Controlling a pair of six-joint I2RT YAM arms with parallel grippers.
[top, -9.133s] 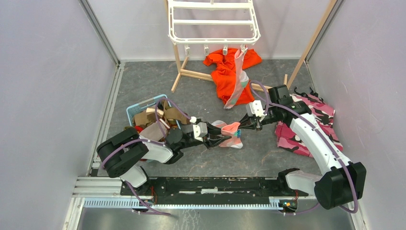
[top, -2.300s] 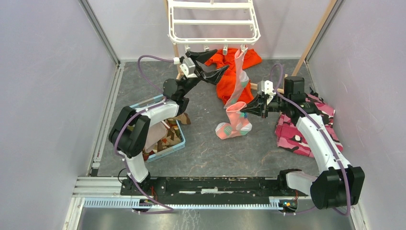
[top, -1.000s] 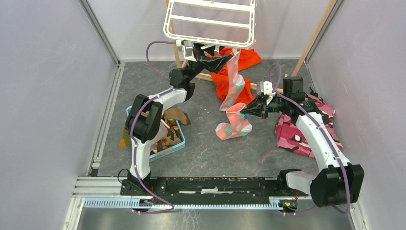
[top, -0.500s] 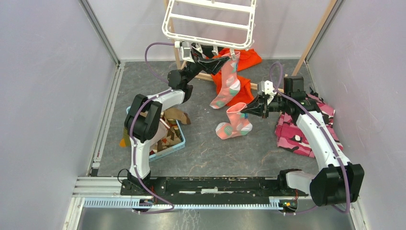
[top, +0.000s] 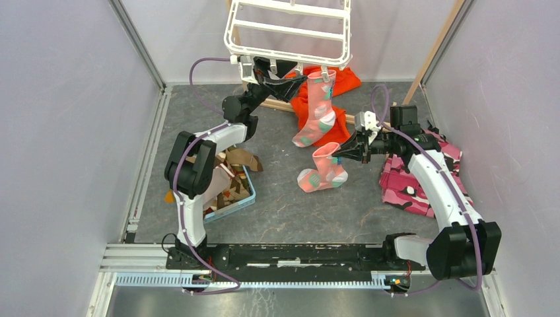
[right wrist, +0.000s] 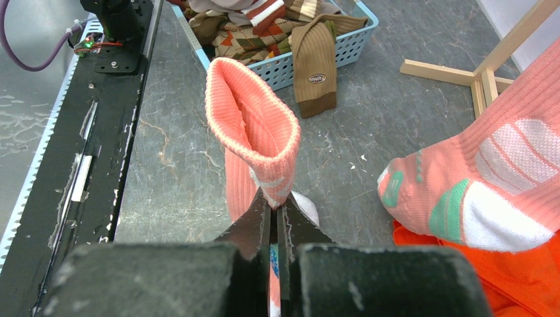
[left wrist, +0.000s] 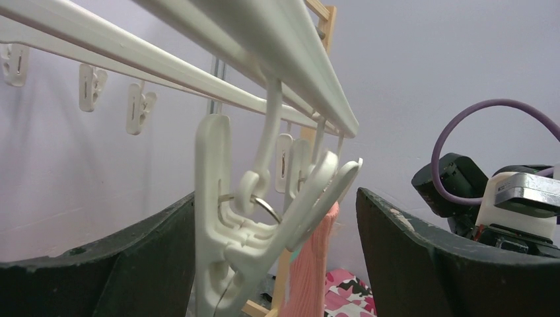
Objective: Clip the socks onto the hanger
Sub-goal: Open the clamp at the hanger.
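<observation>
The white hanger (top: pixel 290 30) hangs at the back. One pink sock (top: pixel 317 109) with teal and white patches dangles from a clip on its front edge. My left gripper (top: pixel 280 69) is open just left of that sock. In the left wrist view, a white clip (left wrist: pixel 264 238) sits between the wide-apart fingers (left wrist: pixel 422 257) without touching them, and the pink sock (left wrist: pixel 310 264) hangs just behind it. My right gripper (top: pixel 340 153) is shut on the cuff of a second pink sock (top: pixel 323 173). That sock's foot hangs above the floor. The right wrist view shows the cuff (right wrist: pixel 254 132) pinched in the right gripper (right wrist: pixel 276 211).
A blue basket (top: pixel 247 188) holding several socks (top: pixel 221 178) sits at the left, with a brown sock (right wrist: pixel 315 59) draped over its rim. An orange garment (top: pixel 333 125) lies under the hanger by the wooden stand (top: pixel 264 102). A pink camouflage cloth (top: pixel 416 181) lies at the right.
My left gripper has opened wider and drawn slightly left from the clip. The hung sock has turned and still hangs down. The right arm holds still.
</observation>
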